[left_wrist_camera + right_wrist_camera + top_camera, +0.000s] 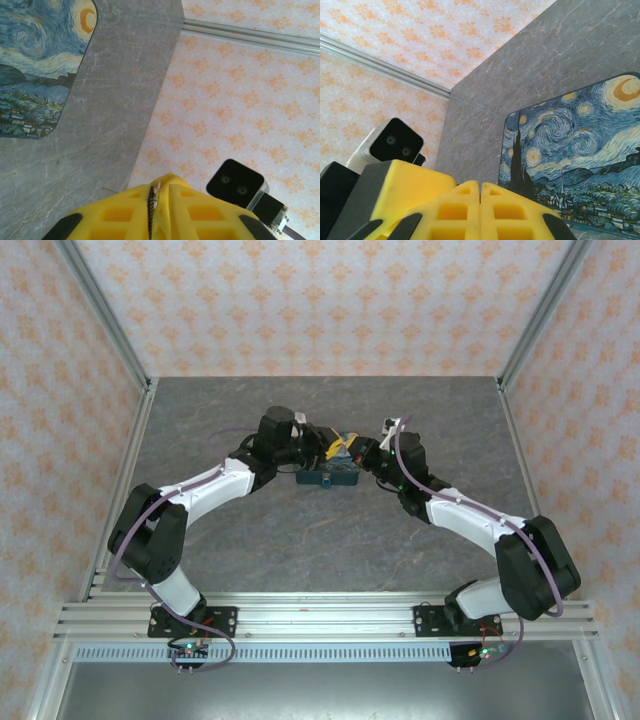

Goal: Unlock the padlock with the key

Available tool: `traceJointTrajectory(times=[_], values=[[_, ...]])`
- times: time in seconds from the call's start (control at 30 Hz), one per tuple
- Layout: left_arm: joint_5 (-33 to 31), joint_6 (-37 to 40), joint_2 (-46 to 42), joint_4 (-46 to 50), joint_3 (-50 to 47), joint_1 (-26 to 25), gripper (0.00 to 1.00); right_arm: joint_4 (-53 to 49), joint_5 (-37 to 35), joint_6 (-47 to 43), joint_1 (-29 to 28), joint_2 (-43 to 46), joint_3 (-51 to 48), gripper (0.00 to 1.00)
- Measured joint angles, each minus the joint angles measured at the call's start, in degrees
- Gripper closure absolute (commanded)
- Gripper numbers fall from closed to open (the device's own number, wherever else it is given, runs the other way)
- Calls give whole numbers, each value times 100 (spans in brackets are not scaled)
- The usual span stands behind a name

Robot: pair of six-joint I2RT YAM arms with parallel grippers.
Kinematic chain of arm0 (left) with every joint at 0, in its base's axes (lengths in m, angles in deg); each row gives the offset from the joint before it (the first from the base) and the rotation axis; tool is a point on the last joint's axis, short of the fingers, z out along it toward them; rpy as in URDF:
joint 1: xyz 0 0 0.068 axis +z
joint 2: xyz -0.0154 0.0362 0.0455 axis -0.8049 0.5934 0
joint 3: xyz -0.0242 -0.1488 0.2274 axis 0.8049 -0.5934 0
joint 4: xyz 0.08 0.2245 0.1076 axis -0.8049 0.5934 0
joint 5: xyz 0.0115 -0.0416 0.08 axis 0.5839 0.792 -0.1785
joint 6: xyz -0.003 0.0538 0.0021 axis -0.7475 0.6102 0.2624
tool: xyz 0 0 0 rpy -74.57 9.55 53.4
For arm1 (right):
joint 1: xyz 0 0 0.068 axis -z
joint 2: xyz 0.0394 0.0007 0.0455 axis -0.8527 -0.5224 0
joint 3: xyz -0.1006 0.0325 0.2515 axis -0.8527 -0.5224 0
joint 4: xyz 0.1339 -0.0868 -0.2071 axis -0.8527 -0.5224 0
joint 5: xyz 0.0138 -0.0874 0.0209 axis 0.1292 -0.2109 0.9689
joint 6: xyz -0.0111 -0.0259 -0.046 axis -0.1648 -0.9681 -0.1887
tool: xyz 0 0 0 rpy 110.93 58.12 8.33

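I have the left hand point(160, 187) clenched on the key point(155, 196), edge-on between its fingertips point(182, 195); right hand point(480, 192) clenched, also on the key. Pickup looks done; next I must align the key with the padlock's keyhole.

The tabletop point(330, 540) is finished in matt grey veining. The box point(580, 165) is faced with a smooth print. The left hand point(161, 184) and right hand point(480, 189) are tipped in matt yellow plastic; the key point(155, 200) is pale metal.
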Motion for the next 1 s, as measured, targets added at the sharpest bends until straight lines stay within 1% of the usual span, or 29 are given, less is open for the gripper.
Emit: traceJointTrajectory(times=[0.17, 0.3, 0.33, 0.4, 0.43, 0.47, 0.53, 0.63, 0.77, 0.87, 1.0], values=[[-24, -4, 0, -28, 0, -2, 100, 35, 4, 26, 28, -2, -2, 100], [-24, 11, 0, -39, 0, -2, 100, 44, 17, 50, 35, -2, -2, 100], [-24, 20, 0, -39, -2, -2, 100, 50, 33, 66, 50, -2, -2, 96], [-22, 72, 0, -57, 0, -2, 100, 90, 118, 166, 114, -2, -17, 67], [-26, 129, 0, -63, 0, -13, 100, 127, 164, 199, 153, -2, -39, 58], [-24, 216, 0, -61, 0, -17, 100, 181, 225, 245, 238, 2, -81, 53], [-22, 446, 0, -55, 2, -17, 100, 238, 326, 326, 452, 22, -179, 47], [28, 874, 7, -37, 46, -9, 100, 258, 597, 396, 861, 76, -293, 44], [297, 1458, 72, -37, 254, 11, 100, 444, 1189, 417, 1279, 87, -299, 44], [516, 1862, 133, -39, 400, 17, 100, 605, 1685, 420, 1414, 85, -297, 45], [789, 2205, 195, -105, 461, 55, 100, 769, 2232, 455, 1434, 42, -254, 48]])
